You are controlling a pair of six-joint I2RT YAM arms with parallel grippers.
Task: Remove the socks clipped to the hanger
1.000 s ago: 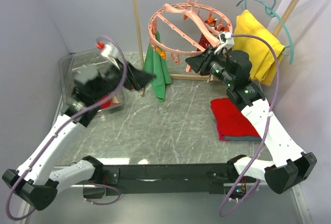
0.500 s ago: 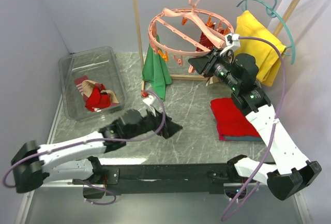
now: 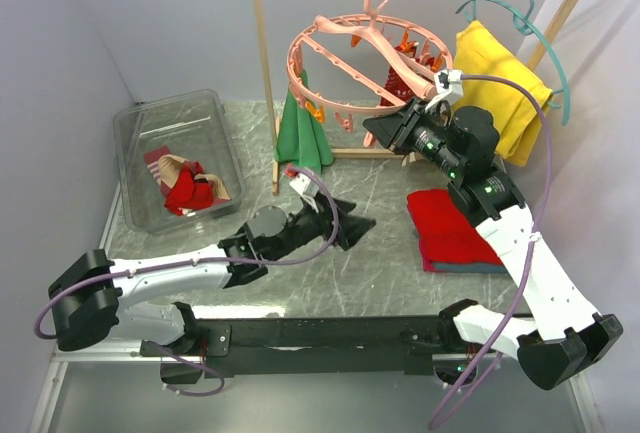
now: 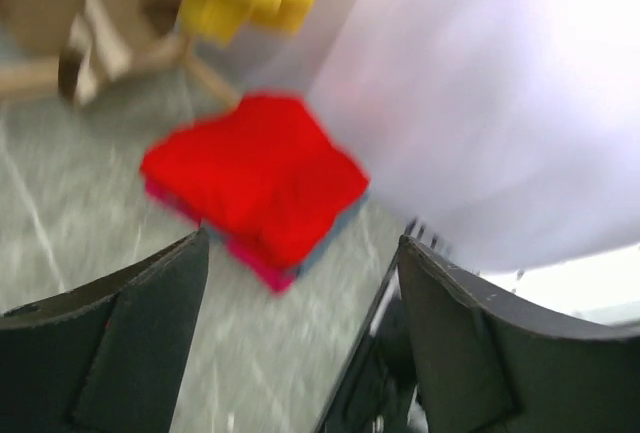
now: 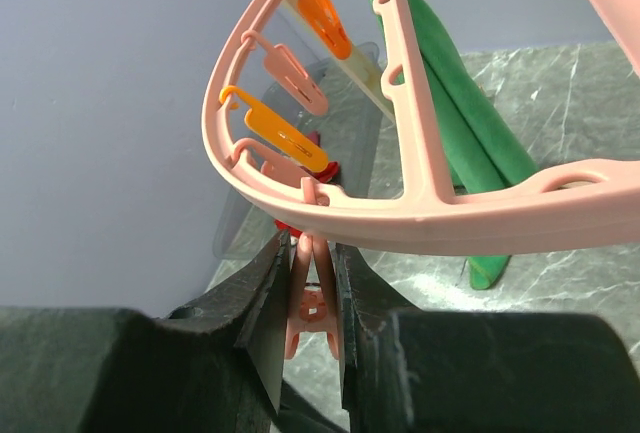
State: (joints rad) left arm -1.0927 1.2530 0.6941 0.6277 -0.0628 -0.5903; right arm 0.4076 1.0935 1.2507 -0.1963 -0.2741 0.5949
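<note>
table (image 3: 390,265) below, right gripper (image 5: 312,278) pinches peg (image 5: 311,315) on hanger (image 5: 430,215).

hanger (image 5: 450,218): salmon-pink all over;
clip pegs (image 5: 285,133): some orange, some pink;
socks (image 3: 185,188): red with a white pattern, and tan-brown;
storage bin (image 3: 125,168): clear plastic;
hanging cloth (image 3: 303,138): plain green;
folded cloth (image 3: 450,223): bright red over a grey-blue layer;
draped cloth (image 3: 495,83): yellow;
rack (image 3: 263,73): pale wood;
tabletop (image 3: 380,263): grey-green marble, white veins;
walls (image 3: 150,23): pale lilac-grey;
arm links (image 3: 525,253): white, with black joints;
left gripper (image 4: 302,243), right gripper (image 5: 312,253): black
</note>
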